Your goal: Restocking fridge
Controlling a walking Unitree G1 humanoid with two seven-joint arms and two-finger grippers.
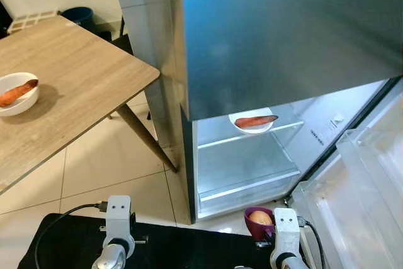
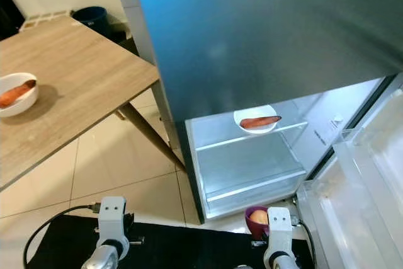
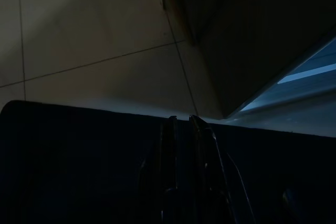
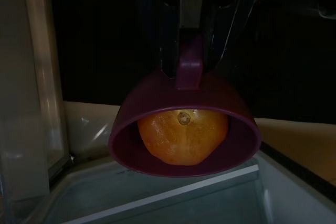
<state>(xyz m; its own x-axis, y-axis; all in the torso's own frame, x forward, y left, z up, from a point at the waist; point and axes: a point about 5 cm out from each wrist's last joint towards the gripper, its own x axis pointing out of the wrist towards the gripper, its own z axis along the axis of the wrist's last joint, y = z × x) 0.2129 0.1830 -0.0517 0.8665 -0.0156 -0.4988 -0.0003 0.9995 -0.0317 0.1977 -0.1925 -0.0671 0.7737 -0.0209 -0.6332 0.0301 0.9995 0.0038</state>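
Below the open fridge, the right gripper is clamped on the handle of a purple cup holding an orange. At the robot's left side the left gripper hangs idle, fingers together.

I count two white bowls (each with one sweet potato), one purple cup, one orange.
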